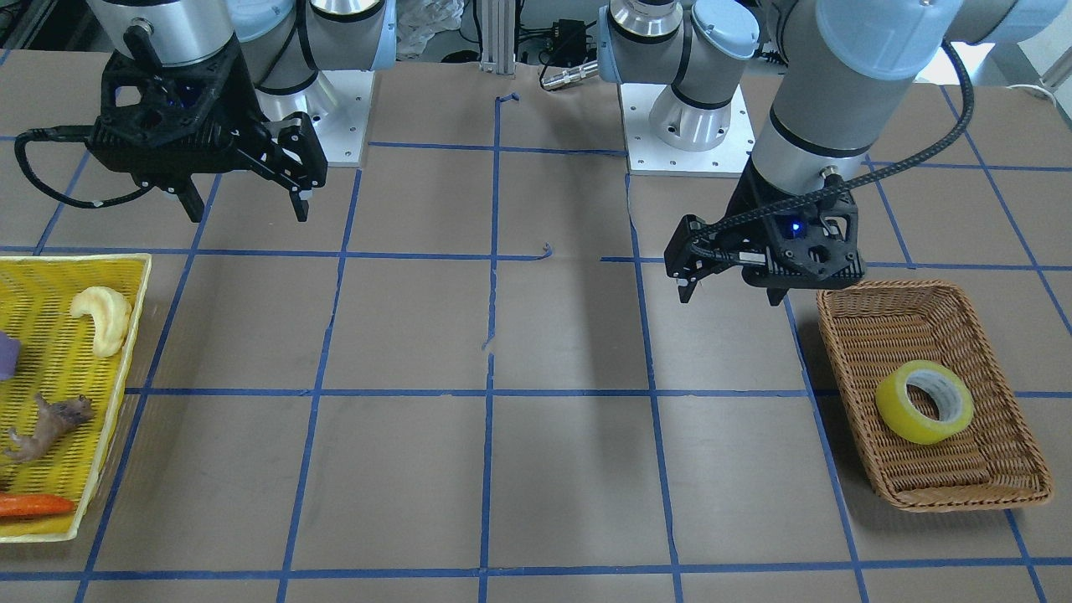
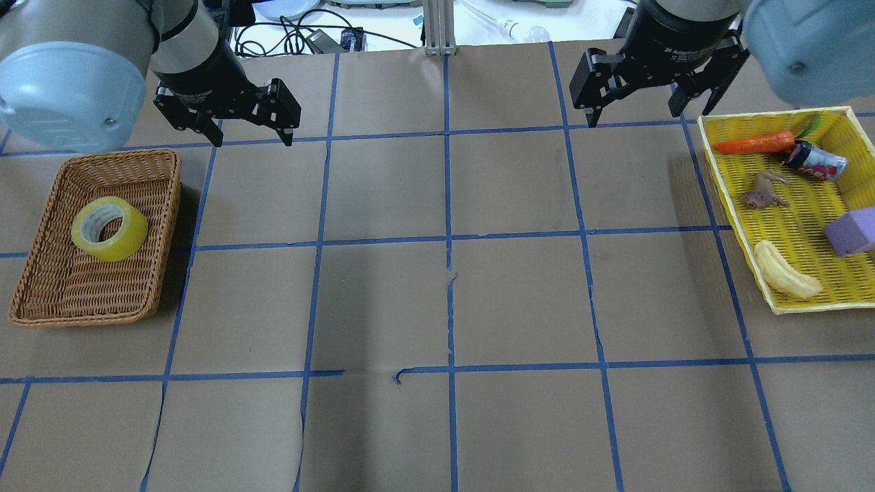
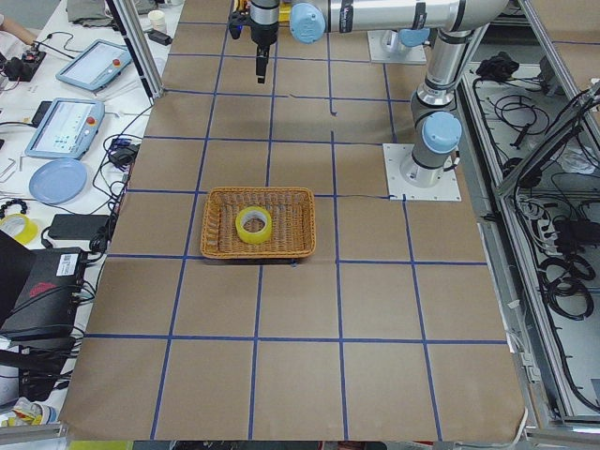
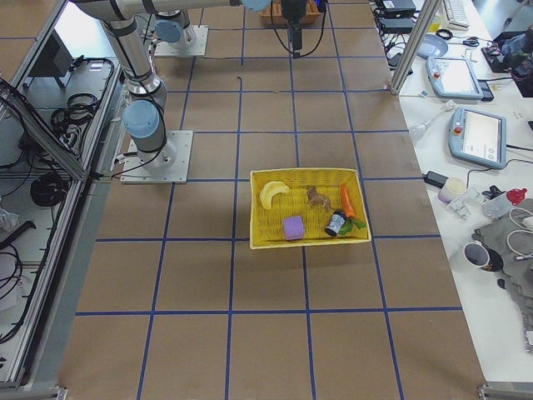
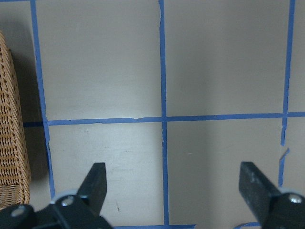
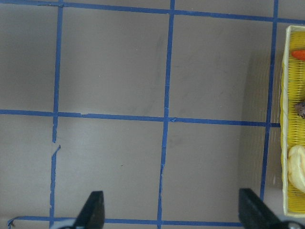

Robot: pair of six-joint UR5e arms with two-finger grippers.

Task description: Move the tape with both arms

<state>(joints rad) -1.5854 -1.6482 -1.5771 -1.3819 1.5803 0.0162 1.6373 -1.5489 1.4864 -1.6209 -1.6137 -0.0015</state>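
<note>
The yellow tape [image 2: 109,228] lies inside a brown wicker basket [image 2: 41,287] on the robot's left side; it also shows in the front view [image 1: 924,401] and the left side view [image 3: 253,224]. My left gripper [image 2: 251,139] is open and empty, raised above the table just beyond the basket's far right corner; the front view shows it [image 1: 730,296] beside the basket's [image 1: 988,494] far end. My right gripper [image 2: 649,113] is open and empty, raised to the left of the yellow tray. In the wrist views both pairs of fingers [image 5: 95,183] [image 6: 93,207] are spread wide over bare table.
A yellow plastic tray [image 2: 731,184] on the robot's right holds a carrot [image 2: 755,143], a small can [image 2: 815,161], an animal figure [image 2: 764,191], a purple block [image 2: 851,231] and a pale banana-like piece [image 2: 785,270]. Brown paper with blue tape grid lines covers the table.
</note>
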